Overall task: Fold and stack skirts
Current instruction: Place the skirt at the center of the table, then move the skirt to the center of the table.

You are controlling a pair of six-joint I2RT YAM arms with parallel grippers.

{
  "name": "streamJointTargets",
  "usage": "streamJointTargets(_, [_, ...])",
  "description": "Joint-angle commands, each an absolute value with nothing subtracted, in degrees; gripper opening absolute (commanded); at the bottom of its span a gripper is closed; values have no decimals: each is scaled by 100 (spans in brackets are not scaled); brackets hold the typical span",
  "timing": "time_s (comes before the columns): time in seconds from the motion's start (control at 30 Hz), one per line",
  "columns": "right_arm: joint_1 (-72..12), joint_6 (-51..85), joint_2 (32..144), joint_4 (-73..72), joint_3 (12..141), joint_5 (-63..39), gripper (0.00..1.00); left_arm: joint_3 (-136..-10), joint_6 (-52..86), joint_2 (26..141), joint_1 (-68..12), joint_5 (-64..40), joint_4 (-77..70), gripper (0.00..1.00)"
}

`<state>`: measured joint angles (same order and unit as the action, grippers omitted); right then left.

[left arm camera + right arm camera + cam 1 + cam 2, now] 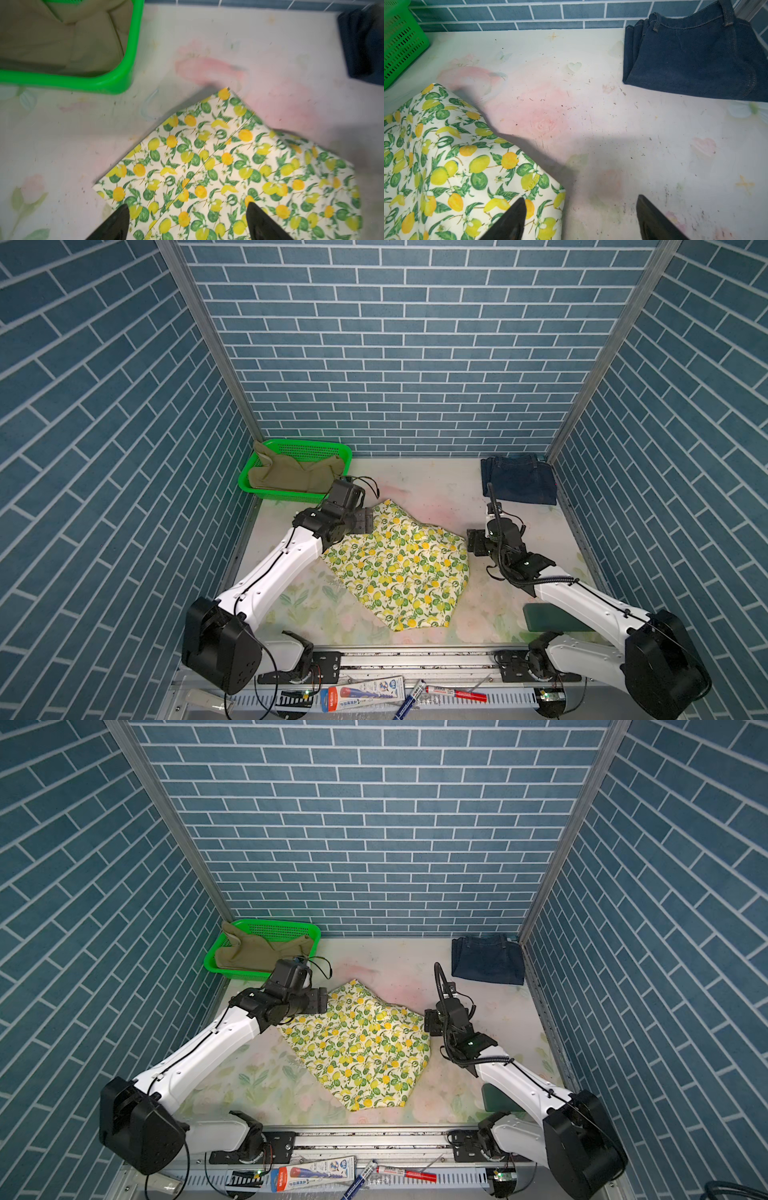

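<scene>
Lemon skirt (399, 568) lies mid-tabletop (436, 489) — soft, light, floppy. Left claw (187, 205) and right claw (581, 198) stand apart, empty — its corners look best to pinch.

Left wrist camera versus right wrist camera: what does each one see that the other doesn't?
Left wrist only: the khaki skirt lying in the green basket, and the left tool, open over the lemon skirt. Right wrist only: the right tool, open, half over that skirt and half over bare table, plus stitching on the denim skirt. Both: lemon skirt, basket and denim skirt, though the denim is blurred in the left wrist view.
</scene>
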<state>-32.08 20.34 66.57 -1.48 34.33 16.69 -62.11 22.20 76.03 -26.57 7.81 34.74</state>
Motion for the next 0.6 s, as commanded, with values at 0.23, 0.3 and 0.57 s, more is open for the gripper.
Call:
streamJointTargets(0.23, [-2931,2557,7260,289,3997,619,89,-5088,2750,7976,-2887,1652,3127,89])
streamJointTargets(0.3, [-2838,2765,7344,446,4084,311,90,-5037,2779,8082,-2905,1655,3027,89])
streamJointTargets(0.57, [-2675,3563,7945,169,3896,-326,91,-4905,2778,8435,-2940,1509,2712,89])
